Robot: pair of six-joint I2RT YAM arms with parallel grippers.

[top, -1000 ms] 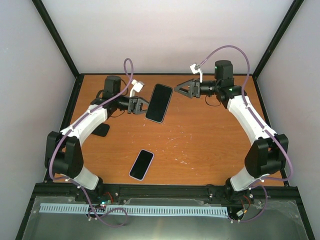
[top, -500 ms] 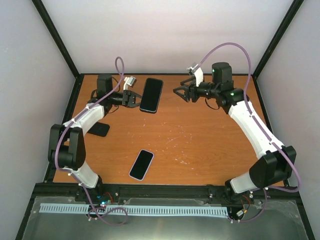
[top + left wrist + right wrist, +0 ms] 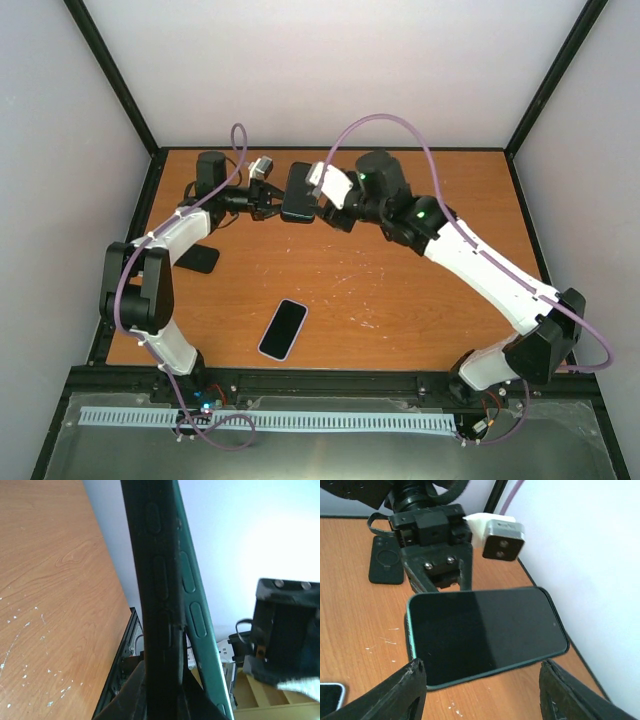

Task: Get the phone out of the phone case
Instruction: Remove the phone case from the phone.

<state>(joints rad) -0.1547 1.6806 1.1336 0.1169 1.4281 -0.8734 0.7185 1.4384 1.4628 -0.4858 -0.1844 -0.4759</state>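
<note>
Fingers (image 3: 466,577) of the left gripper (image 3: 445,587) are clamped on one long side of the phone case (image 3: 192,620), a black shell that shows as a thin rim behind the teal-edged phone (image 3: 485,632). The phone sits partly out of it, dark screen turned toward the right wrist camera. The pair is held up off the wooden table (image 3: 400,290), over its far part and close to the back wall. From the left wrist it appears edge-on, a dark slab with a teal side running up the middle of the view.

The right gripper (image 3: 480,666) is spread wide, one finger at each lower corner of its own view and the phone lying across the gap between them, with neither finger touching it. From above, the two grippers face each other with the phone between them, the left at its left side and the right just beside its right side.

Well apart, toward the near side of the table, lies a second phone (image 3: 283,329) with a pale rim, screen up. A black flat object (image 3: 200,258) bearing a round ring mark rests near the left edge, below the left arm.
</note>
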